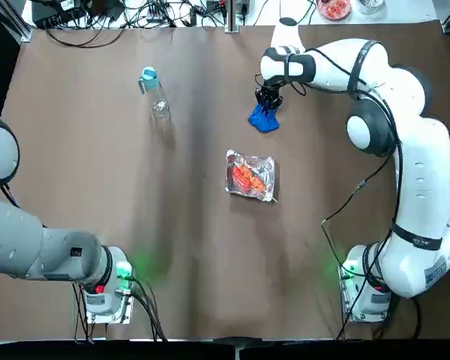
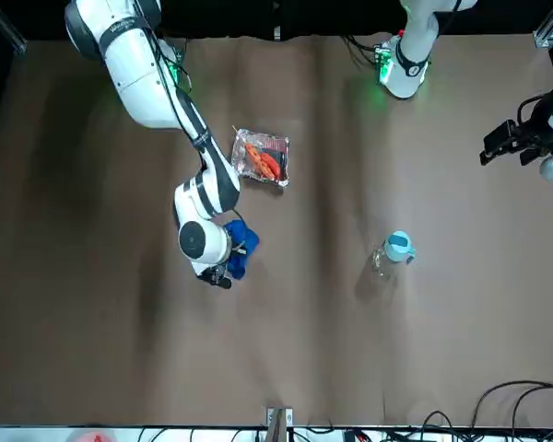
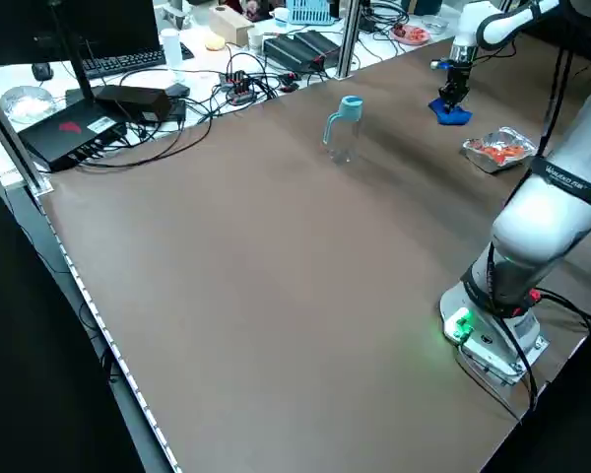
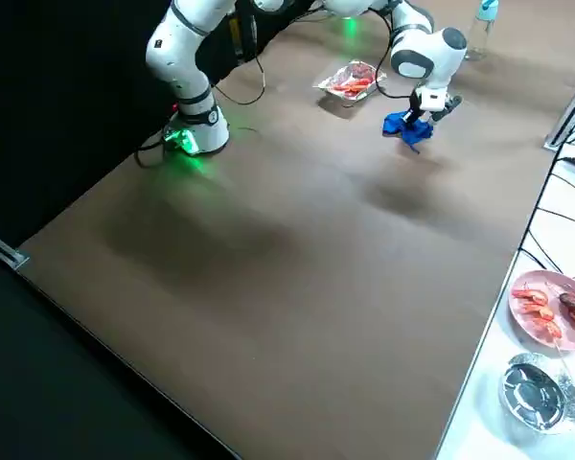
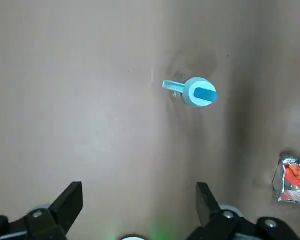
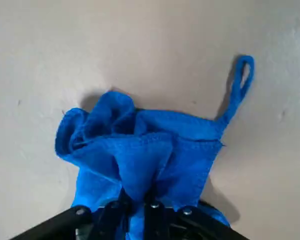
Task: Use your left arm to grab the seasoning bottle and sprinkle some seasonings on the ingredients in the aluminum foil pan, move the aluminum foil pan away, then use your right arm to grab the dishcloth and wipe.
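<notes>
Dishcloth [image 6: 140, 155], a crumpled blue cloth with a hanging loop, is pinched in the right tool [image 6: 138, 202], whose fingers are pressed together on a fold of it in the right wrist view; the rest of the cloth bunches on the brown tabletop [image 1: 135, 210] just under the tool. In the top view the right tool [image 1: 268, 99] points straight down at the cloth [image 1: 264, 118] near the far middle of the tabletop, and the right arm [image 1: 405, 172] rises from its base at the near right corner, bends at a raised elbow, and reaches back toward the centre with its forearm roughly level. Nearer the robot than the cloth, and apart from it, lies the aluminum foil pan [image 1: 250, 176] with the orange-red ingredients [image 1: 247, 177] heaped inside. Well off to the robot's left of the cloth stands the seasoning bottle [image 1: 154, 94], upright, its light blue cap on, with nothing touching it. The left tool [image 5: 138, 207] hangs with its fingers spread wide and nothing between them; its wrist view looks down on the bottle's cap [image 5: 197, 92] from a distance and catches a corner of the pan [image 5: 292, 180]. In the front view that tool [image 2: 511, 143] sits at the robot's left edge of the tabletop, drawn back from the objects, while the left arm [image 1: 30, 240] stands raised over its base at the near left corner. Cables and a pink plate of food [image 4: 554, 310] lie beyond the tabletop's far edge.
</notes>
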